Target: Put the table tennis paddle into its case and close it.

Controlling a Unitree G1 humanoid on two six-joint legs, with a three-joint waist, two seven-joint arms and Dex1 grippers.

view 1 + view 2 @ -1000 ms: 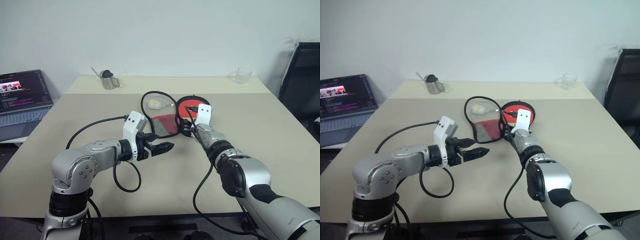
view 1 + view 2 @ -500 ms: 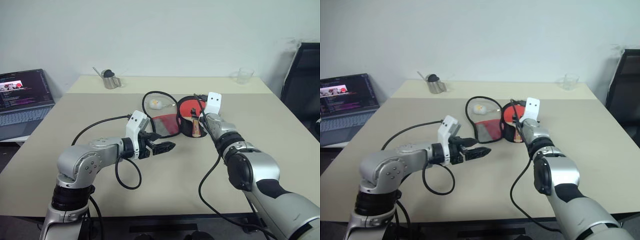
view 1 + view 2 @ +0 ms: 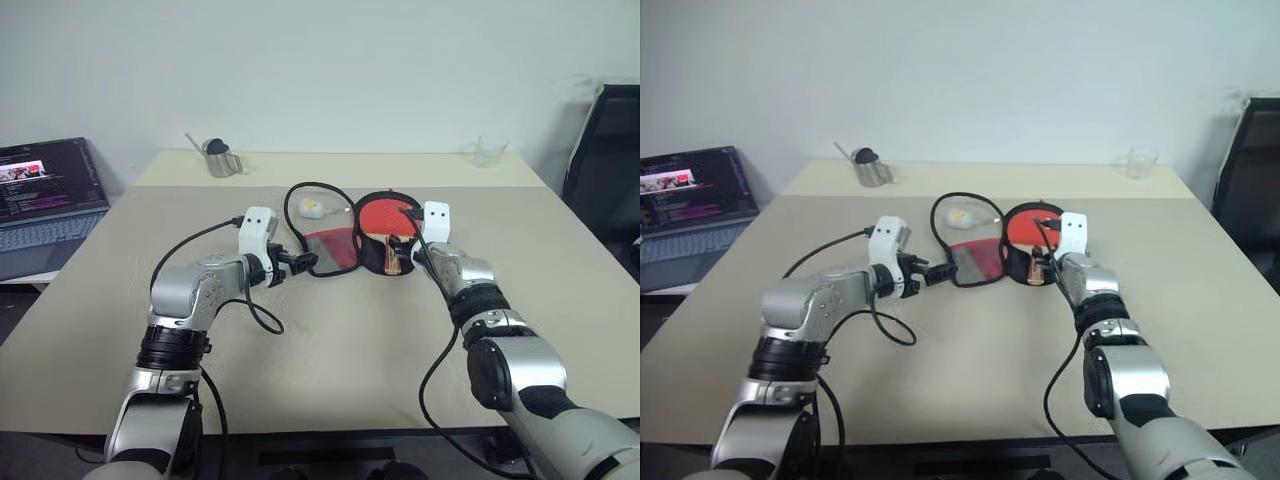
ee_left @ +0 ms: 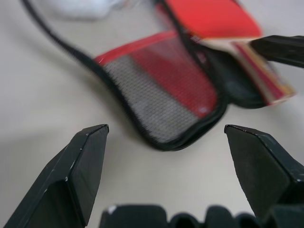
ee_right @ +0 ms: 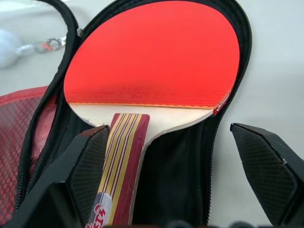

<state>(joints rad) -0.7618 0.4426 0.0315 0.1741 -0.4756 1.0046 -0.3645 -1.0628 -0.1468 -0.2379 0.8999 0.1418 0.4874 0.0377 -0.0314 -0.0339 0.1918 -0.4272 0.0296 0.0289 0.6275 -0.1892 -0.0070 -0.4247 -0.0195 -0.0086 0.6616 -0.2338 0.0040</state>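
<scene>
White wall is backing a beige tabletop (image 3: 330, 340); you are looking down across it with both arms reaching forward.

Hard to read: the small pale object (image 3: 310, 208) within the case flap's outline is blurring out in the left wrist view, so you cannot tell its make. Its attachment to the case is unclear too. The laptop (image 3: 45, 200) is being cut off at the left edge, the dark chair (image 3: 605, 160) at the right edge. The clear glass (image 3: 487, 152) at the far side is barely showing against the wall.

Containers: the case (image 5: 190, 161) is lying open near the tabletop's middle. The table tennis paddle (image 5: 152, 57) is sitting in its right half, red blade away from you, striped handle pointing toward you, zipper rim running around the blade. The mesh-pocket flap (image 4: 161, 95) is lying folded out flat to the left of the paddle, red lining showing through the mesh. A metal cup (image 3: 216, 160) is standing at the far left, well apart.

Pincers: the left pincer (image 4: 166, 137) is standing wide apart, holding nothing, pointing at the flap's near edge. The right pincer (image 5: 171, 137) is also spread wide and empty, its fingers flanking the paddle handle without touching it.
</scene>
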